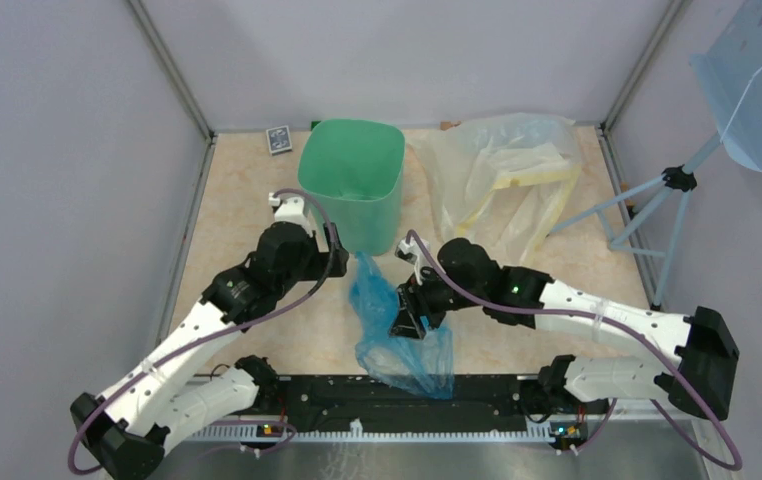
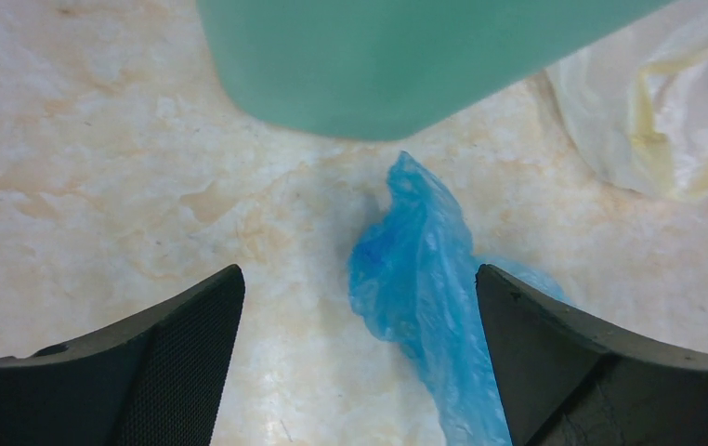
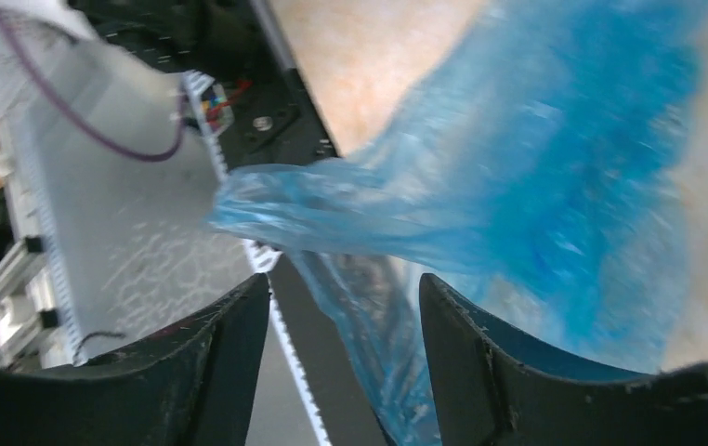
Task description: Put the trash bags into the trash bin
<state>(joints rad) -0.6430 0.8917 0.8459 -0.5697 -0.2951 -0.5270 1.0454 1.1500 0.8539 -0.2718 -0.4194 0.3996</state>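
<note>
The blue trash bag (image 1: pixel 385 318) lies crumpled on the table from just below the mint-green bin (image 1: pixel 350 180) down to the front rail. My left gripper (image 1: pixel 340 252) is open beside the bin's near corner. In the left wrist view the bag (image 2: pixel 425 279) lies between its spread fingers, close to the right one, with the bin (image 2: pixel 397 56) above. My right gripper (image 1: pixel 404 318) is at the bag's middle. In the right wrist view its jaws (image 3: pixel 343 283) stand apart with a fold of bag (image 3: pixel 517 177) running between them.
A larger clear bag with yellow bands (image 1: pixel 502 175) lies right of the bin and shows in the left wrist view (image 2: pixel 652 102). A small dark box (image 1: pixel 278 139) sits at the back left. A pale blue perforated panel on a tripod (image 1: pixel 757 80) stands right. The black front rail (image 1: pixel 307 400) runs along the near edge.
</note>
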